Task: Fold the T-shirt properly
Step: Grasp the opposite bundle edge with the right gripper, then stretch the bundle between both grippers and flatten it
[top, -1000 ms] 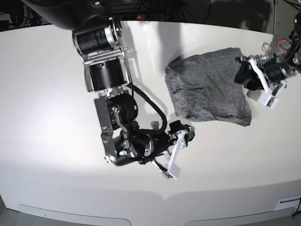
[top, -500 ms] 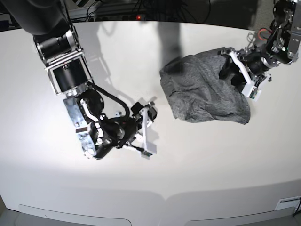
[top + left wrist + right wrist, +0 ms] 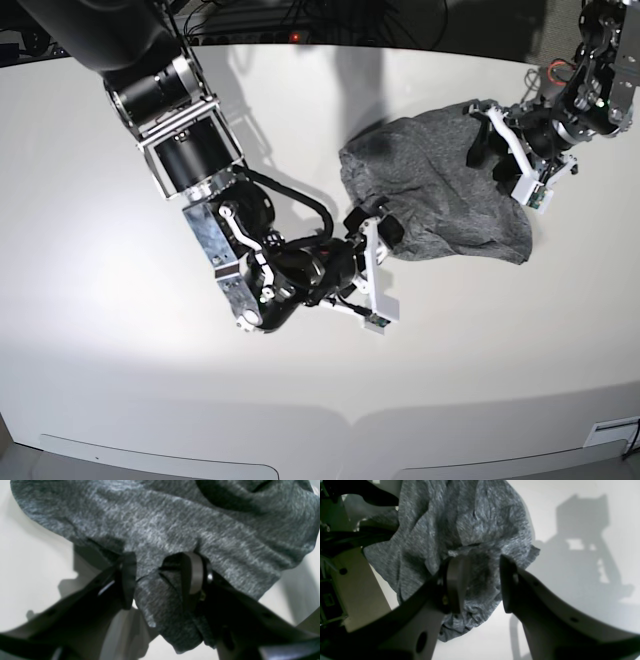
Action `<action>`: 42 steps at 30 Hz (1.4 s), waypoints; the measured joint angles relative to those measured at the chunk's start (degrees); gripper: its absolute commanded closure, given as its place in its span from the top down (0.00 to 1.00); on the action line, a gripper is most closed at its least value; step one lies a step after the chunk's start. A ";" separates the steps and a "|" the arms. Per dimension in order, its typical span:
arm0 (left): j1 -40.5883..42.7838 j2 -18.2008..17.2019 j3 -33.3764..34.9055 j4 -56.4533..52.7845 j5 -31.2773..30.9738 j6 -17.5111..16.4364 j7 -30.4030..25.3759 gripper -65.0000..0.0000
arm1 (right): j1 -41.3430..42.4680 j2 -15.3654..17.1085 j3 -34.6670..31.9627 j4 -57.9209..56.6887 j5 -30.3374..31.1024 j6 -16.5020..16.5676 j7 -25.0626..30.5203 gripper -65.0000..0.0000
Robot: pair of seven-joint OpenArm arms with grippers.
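The T-shirt (image 3: 440,185) lies bunched in a loose heap on the white bench (image 3: 100,200), toward the far right part of the surface in the base view, its heather-grey knit rumpled into soft folds with no sleeve or collar clearly told apart. Its right part lies on the bench beneath the left gripper (image 3: 510,160): in the left wrist view the two fingers (image 3: 192,577) stand wide apart with a fold of the grey cloth seen between them, the cloth lying beneath the dark pads, so the fingers do not have hold of it yet. At the heap's near left corner the right gripper (image 3: 372,262) reaches in from the bench side; in the right wrist view its fingers (image 3: 456,582) are partly open, one pad hovering above the T-shirt (image 3: 460,530) and the other above its edge, and they do not hold any cloth yet. The right arm (image 3: 190,150) stretches across the middle of the bench from the far left, casting a shadow beside it.
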 measured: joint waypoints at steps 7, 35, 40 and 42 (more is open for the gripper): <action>0.00 0.00 0.00 0.00 0.04 0.00 0.02 0.43 | -0.15 -0.13 0.07 -5.14 -0.22 0.00 -0.11 0.33; -0.02 0.00 0.00 0.00 0.20 0.00 1.53 0.43 | 0.46 -0.61 0.11 -6.05 -21.66 0.00 24.02 0.00; 0.00 0.00 0.00 0.00 0.20 0.00 1.53 0.43 | 0.48 -0.48 0.11 -6.05 -27.91 -8.59 32.30 0.00; 0.00 0.00 0.00 0.00 0.20 0.00 1.53 0.43 | 0.48 -0.48 0.11 -6.05 -29.51 -9.97 34.80 0.00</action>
